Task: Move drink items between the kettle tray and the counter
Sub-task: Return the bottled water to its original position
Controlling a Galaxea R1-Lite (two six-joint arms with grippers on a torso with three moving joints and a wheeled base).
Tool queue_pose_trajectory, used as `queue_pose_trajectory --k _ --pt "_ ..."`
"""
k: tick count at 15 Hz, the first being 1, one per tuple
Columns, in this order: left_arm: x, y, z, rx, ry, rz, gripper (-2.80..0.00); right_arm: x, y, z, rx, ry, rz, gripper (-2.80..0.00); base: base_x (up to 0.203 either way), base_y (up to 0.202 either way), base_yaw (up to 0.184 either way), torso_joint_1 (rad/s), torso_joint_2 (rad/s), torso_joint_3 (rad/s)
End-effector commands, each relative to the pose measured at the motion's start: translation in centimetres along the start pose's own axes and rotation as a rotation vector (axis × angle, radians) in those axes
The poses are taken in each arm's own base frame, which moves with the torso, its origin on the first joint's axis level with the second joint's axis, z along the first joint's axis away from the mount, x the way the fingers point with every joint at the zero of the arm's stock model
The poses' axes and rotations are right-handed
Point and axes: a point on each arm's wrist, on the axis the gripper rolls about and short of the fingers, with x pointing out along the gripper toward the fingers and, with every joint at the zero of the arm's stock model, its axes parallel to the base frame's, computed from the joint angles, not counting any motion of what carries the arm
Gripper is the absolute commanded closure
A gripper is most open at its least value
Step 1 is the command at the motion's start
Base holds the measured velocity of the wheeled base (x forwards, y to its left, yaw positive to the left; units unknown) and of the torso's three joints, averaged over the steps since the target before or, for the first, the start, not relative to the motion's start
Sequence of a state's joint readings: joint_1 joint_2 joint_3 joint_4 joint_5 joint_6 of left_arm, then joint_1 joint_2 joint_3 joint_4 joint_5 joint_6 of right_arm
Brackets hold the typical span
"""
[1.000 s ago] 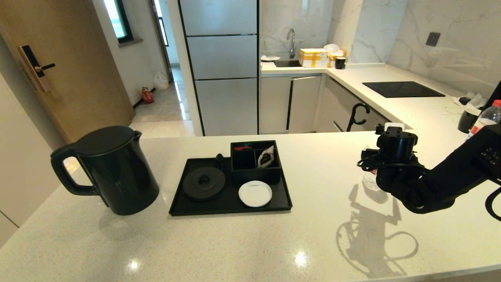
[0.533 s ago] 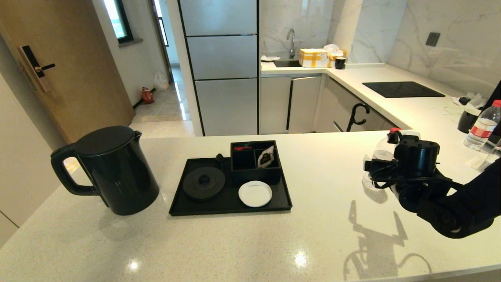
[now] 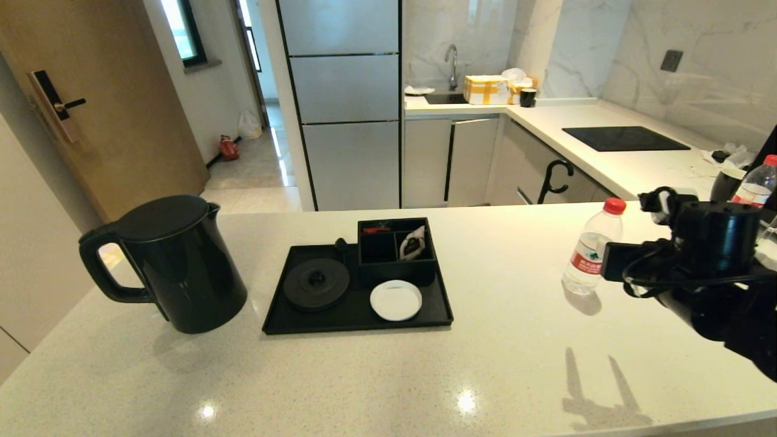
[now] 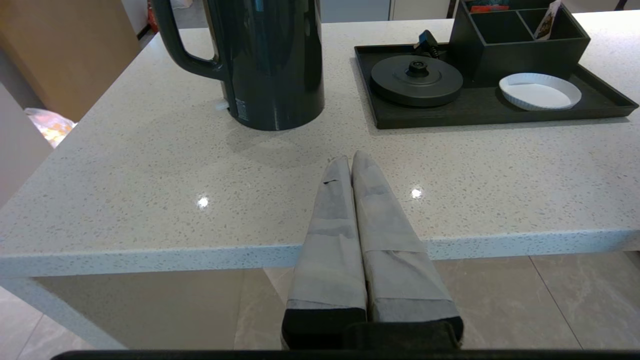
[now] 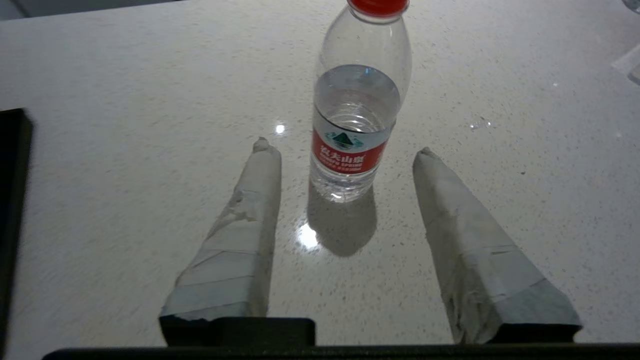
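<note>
The black kettle (image 3: pixel 173 267) stands on the counter (image 3: pixel 485 376) just left of the kettle tray (image 3: pixel 358 318). The tray carries the round kettle base (image 3: pixel 316 283), a divided box (image 3: pixel 396 252) and a white coaster (image 3: pixel 396 300). The clear water bottle (image 3: pixel 592 249) with its red cap stands upright on the counter right of the tray. My right gripper (image 5: pixel 344 149) is open just short of the bottle (image 5: pixel 357 115), touching nothing. My left gripper (image 4: pixel 350 157) is shut and empty, low over the counter's front edge, facing the kettle (image 4: pixel 270 60).
A second bottle (image 3: pixel 756 182) and a black mug (image 3: pixel 725 185) stand at the far right behind my right arm (image 3: pixel 710 267). The black hob (image 3: pixel 625 138) lies on the back counter. Yellow boxes (image 3: pixel 485 89) sit by the sink.
My right arm has drawn back to the right, away from the water bottle, which now stands free on the counter. The kettle and tray have not moved.
</note>
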State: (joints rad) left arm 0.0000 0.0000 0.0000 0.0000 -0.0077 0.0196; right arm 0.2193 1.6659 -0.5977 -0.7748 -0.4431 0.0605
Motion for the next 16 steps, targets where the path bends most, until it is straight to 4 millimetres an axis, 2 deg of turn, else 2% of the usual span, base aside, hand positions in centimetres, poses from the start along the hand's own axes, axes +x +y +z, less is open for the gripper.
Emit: queue_pose_trajectory --k 1,2,4,7,11,13,14,16 --pt "0.0 0.0 0.0 0.0 0.0 0.0 0.0 -5.4 -2.0 3.6 0.037 -0.091 0.066 0.0 0.0 0.0 0.0 0.0 0.0 0.0" --pt "0.0 0.0 0.0 0.0 0.0 0.0 0.0 -8.9 -3.4 4.9 0.037 -0.11 0.135 0.0 0.0 0.0 0.0 0.0 0.0 0.0" --pt "0.0 0.0 0.0 0.0 0.0 0.002 0.0 -15.1 -6.1 5.5 0.021 -0.099 0.255 0.0 0.0 0.0 0.0 0.0 0.0 0.0" --pt "0.0 0.0 0.0 0.0 0.0 0.0 0.0 -22.9 -9.8 3.4 0.005 -0.073 0.364 0.0 0.0 0.0 0.0 0.0 0.0 0.0" --pt "0.0 0.0 0.0 0.0 0.0 0.0 0.0 -32.0 -13.2 -0.3 0.059 0.011 0.428 0.0 0.0 0.0 0.0 0.0 0.0 0.0" --pt "0.0 0.0 0.0 0.0 0.0 0.0 0.0 -34.3 -13.4 -2.1 0.092 0.012 0.425 0.0 0.0 0.0 0.0 0.0 0.0 0.0" --pt "0.0 0.0 0.0 0.0 0.0 0.001 0.0 -34.6 -13.3 -2.6 0.103 0.01 0.419 0.0 0.0 0.0 0.0 0.0 0.0 0.0" --pt "0.0 0.0 0.0 0.0 0.0 0.0 0.0 -35.4 -13.2 -5.6 0.123 -0.034 0.388 0.0 0.0 0.0 0.0 0.0 0.0 0.0"
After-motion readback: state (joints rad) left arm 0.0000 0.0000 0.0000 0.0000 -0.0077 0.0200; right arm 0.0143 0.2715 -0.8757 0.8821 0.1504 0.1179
